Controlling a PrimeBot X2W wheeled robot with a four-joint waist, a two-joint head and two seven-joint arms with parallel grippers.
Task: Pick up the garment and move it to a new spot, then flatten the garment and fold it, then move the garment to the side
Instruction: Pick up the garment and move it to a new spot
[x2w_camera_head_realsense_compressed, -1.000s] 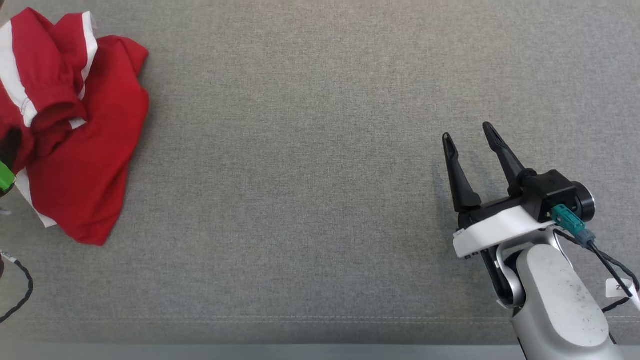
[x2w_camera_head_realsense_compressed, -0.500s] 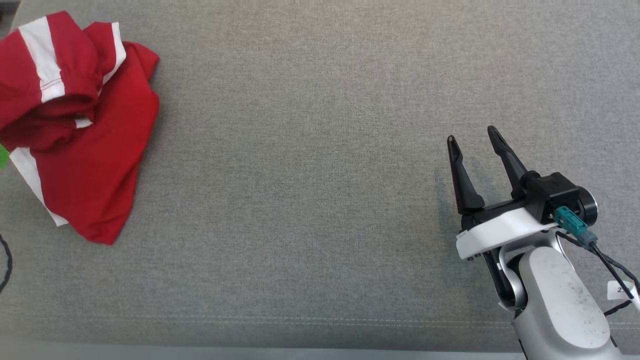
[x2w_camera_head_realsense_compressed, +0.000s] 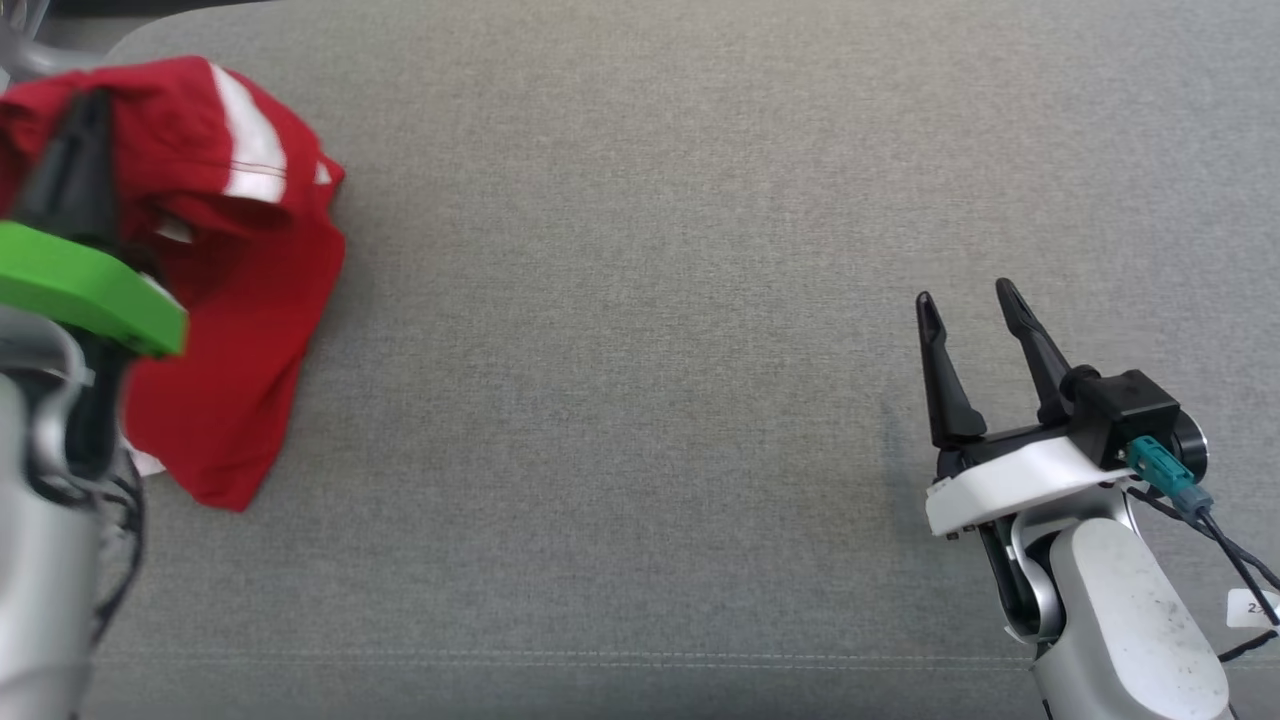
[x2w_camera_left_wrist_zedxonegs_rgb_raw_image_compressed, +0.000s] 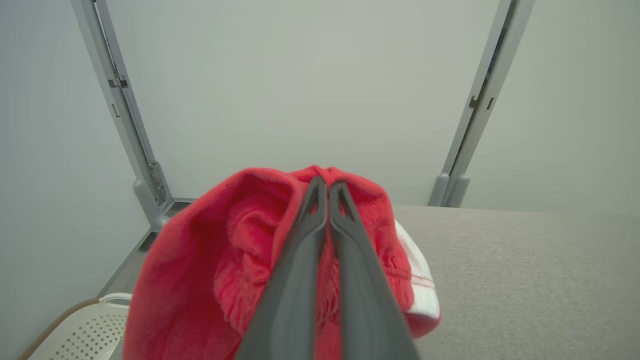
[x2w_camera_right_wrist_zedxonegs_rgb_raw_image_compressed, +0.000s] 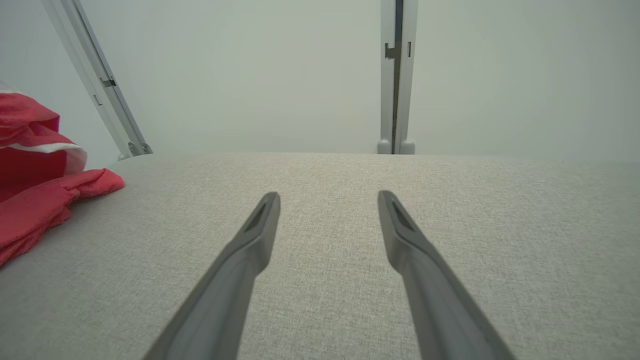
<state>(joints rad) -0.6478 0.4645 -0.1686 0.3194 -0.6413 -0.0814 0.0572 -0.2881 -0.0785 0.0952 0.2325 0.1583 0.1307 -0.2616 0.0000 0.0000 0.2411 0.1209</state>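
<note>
The garment (x2w_camera_head_realsense_compressed: 250, 300) is red with white stripes and lies crumpled at the far left of the grey cloth table (x2w_camera_head_realsense_compressed: 640, 300). My left gripper (x2w_camera_head_realsense_compressed: 95, 100), on a green wrist mount, is shut on a bunched fold at the garment's top. In the left wrist view the fingers of the left gripper (x2w_camera_left_wrist_zedxonegs_rgb_raw_image_compressed: 327, 182) press together, with the red garment (x2w_camera_left_wrist_zedxonegs_rgb_raw_image_compressed: 210, 260) heaped around them and its lower part draping to the table. My right gripper (x2w_camera_head_realsense_compressed: 964, 294) stands open at the lower right, far from the cloth. In the right wrist view nothing lies between the fingers of the right gripper (x2w_camera_right_wrist_zedxonegs_rgb_raw_image_compressed: 328, 195), and the garment (x2w_camera_right_wrist_zedxonegs_rgb_raw_image_compressed: 35, 200) sits at the left edge.
A white perforated basket (x2w_camera_left_wrist_zedxonegs_rgb_raw_image_compressed: 85, 330) stands below the table's left end. Grey metal frame posts (x2w_camera_left_wrist_zedxonegs_rgb_raw_image_compressed: 125, 115) (x2w_camera_right_wrist_zedxonegs_rgb_raw_image_compressed: 395, 75) rise behind the table against a pale wall. The table's front edge runs along the bottom of the head view.
My left gripper has shut on the garment's top fold and come up into the head view, bunching the cloth. The head camera has shifted a little. The right gripper stays open.
</note>
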